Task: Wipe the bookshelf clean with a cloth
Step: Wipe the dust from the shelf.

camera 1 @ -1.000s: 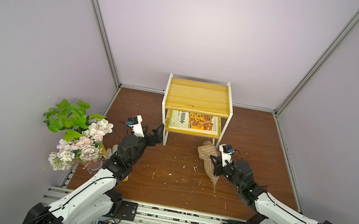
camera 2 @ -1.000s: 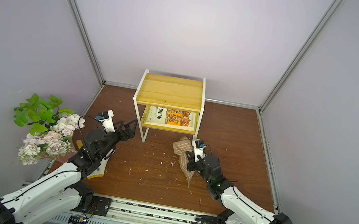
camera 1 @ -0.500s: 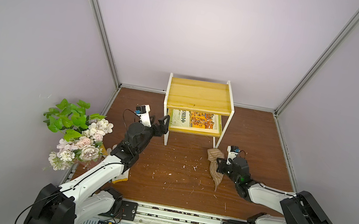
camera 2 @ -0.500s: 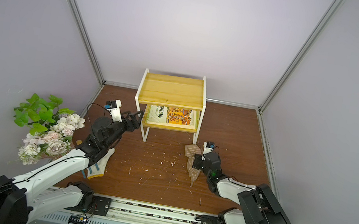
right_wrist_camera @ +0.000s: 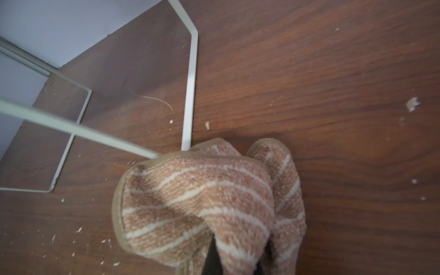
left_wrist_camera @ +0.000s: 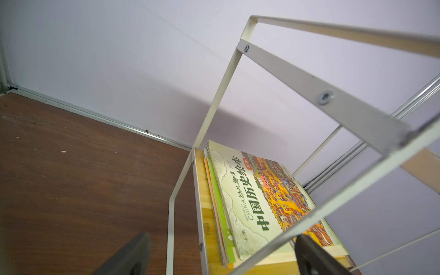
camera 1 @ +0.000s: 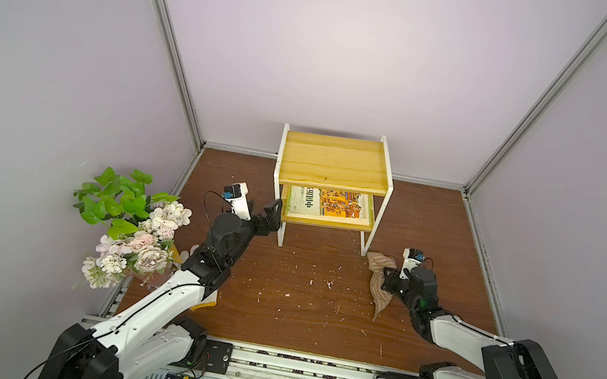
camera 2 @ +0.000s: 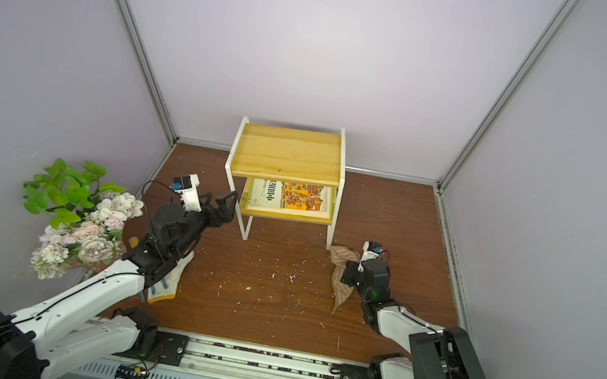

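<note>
We see the bookshelf (camera 1: 334, 162) standing at the middle of the tabletop's (camera 1: 311, 327) far edge, with books (camera 1: 327, 203) on its lower board. Our left gripper (camera 1: 272, 215) sits at its front left leg, fingers spread wide and grasping nothing. Our right gripper (camera 1: 388, 283) is clenched on the cloth (camera 1: 379, 265), which trails onto the tabletop beside the front right leg

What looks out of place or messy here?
White crumbs lie scattered over the table in front of the bookshelf, so the surface looks dirty. A glove lies near the table's left edge, partly under the left arm; it seems stray.
</note>
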Controlling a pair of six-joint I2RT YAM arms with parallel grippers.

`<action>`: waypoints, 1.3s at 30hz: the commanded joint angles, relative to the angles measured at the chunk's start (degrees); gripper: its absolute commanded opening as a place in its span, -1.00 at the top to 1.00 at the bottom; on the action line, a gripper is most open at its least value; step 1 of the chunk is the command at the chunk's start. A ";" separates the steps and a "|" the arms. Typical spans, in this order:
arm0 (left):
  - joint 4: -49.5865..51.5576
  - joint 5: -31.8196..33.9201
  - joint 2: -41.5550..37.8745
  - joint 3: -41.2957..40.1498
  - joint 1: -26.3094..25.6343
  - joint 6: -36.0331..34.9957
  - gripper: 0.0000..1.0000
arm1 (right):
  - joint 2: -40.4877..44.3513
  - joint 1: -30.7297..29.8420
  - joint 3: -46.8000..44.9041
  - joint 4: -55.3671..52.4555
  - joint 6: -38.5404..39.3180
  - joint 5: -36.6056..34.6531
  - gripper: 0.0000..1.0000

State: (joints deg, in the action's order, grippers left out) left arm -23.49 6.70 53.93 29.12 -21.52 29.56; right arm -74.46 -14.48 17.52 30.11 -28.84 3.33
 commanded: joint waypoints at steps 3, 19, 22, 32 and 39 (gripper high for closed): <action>2.09 -0.10 -0.66 0.08 0.69 -0.67 -0.96 | -6.20 3.16 16.68 3.76 5.13 14.64 1.00; 3.70 -3.43 2.02 3.63 0.69 -3.94 -0.99 | -18.17 5.16 24.97 2.40 10.03 34.28 1.00; 4.08 -3.78 2.76 4.44 0.69 -4.15 -0.99 | -19.23 5.14 27.07 4.60 10.16 32.91 1.00; 5.45 -3.19 6.91 8.16 0.69 -3.76 -0.99 | -43.20 6.14 49.17 -3.89 14.74 22.11 1.00; 6.33 -2.66 6.76 8.59 0.69 -3.95 -0.99 | -47.24 6.57 60.74 -4.96 10.72 19.76 1.00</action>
State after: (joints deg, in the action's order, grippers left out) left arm -17.87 3.60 61.28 37.06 -21.45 26.52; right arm -124.75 -8.21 79.02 23.62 -16.78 25.04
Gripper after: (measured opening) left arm 0.993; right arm 0.086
